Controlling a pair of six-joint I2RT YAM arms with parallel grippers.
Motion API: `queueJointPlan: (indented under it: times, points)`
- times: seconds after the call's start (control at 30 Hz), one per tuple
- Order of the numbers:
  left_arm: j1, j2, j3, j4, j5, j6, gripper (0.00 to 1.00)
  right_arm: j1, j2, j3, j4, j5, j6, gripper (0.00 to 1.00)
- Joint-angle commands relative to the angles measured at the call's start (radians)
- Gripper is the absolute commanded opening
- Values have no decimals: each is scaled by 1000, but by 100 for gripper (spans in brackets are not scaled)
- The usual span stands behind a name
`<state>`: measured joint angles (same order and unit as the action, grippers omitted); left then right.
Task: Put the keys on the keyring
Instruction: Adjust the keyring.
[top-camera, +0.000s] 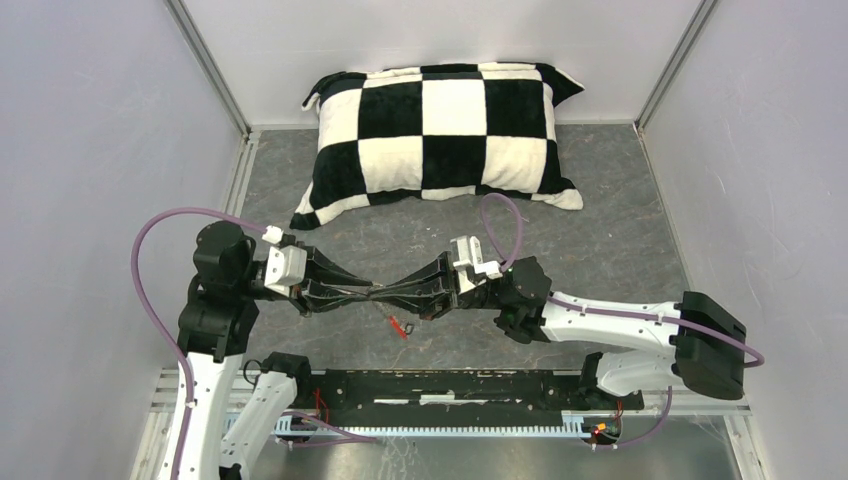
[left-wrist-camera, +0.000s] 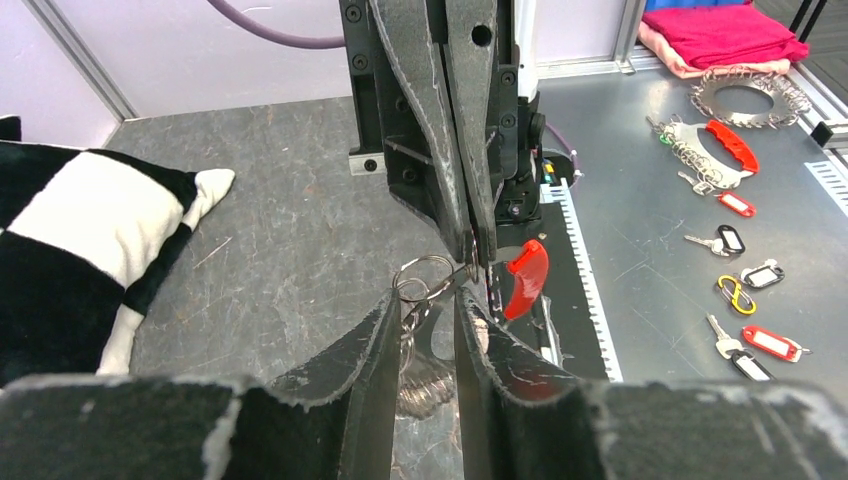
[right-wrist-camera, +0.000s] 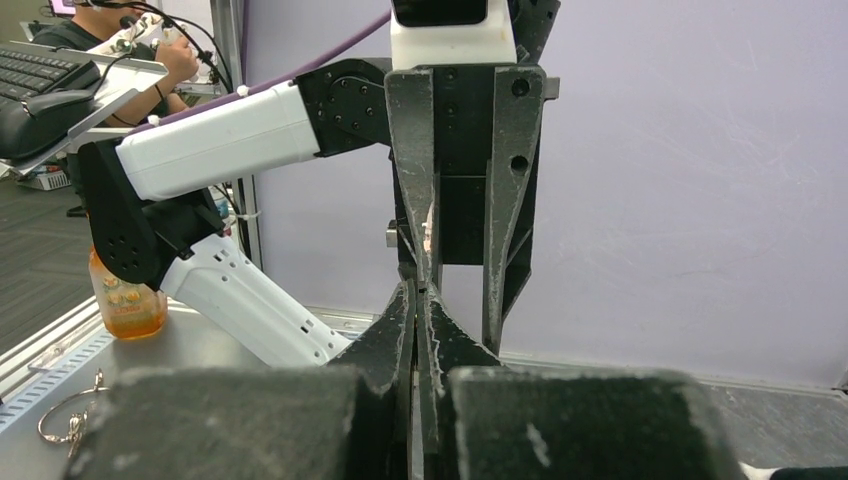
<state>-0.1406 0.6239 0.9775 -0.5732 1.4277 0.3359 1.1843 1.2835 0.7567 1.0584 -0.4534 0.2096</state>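
Black-and-white checkered pillow (top-camera: 445, 130) at far end of grey table (top-camera: 620, 230). Folded pink cloth (left-wrist-camera: 720, 35), orange bottle (right-wrist-camera: 127, 298) on metal surfaces beyond.

Your two arms reach in from either side and meet tip to tip at the centre of the top view. Your left gripper (top-camera: 352, 293) points right from the left of the frame, fingers (left-wrist-camera: 368, 375) parted by a narrow gap. Your right gripper (top-camera: 400, 292) points left, its jaws pressed fully together, fingertips (right-wrist-camera: 418, 330) touching in the right wrist view. The left wrist sits level, the right tilts upward; the left forearm rises at lower left, the right stretches in from the right edge.
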Motion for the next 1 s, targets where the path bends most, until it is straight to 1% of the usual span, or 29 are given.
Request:
queueJointPlan:
  times: [0.0,0.27,0.57,0.97]
  points:
    - [1,15,22,2,41,-13,32,3,24,33,82,-9,20,0]
    - [1,9,15,-3,91,-45,32,3,32,35,86,26,9,1]
    - [1,-45,-19,-21,-10,3,36,2,-15,19,58,50,-21,0]
    - [1,-39,-8,-23,7,-15,37,2,-10,13,78,53,-8,0]
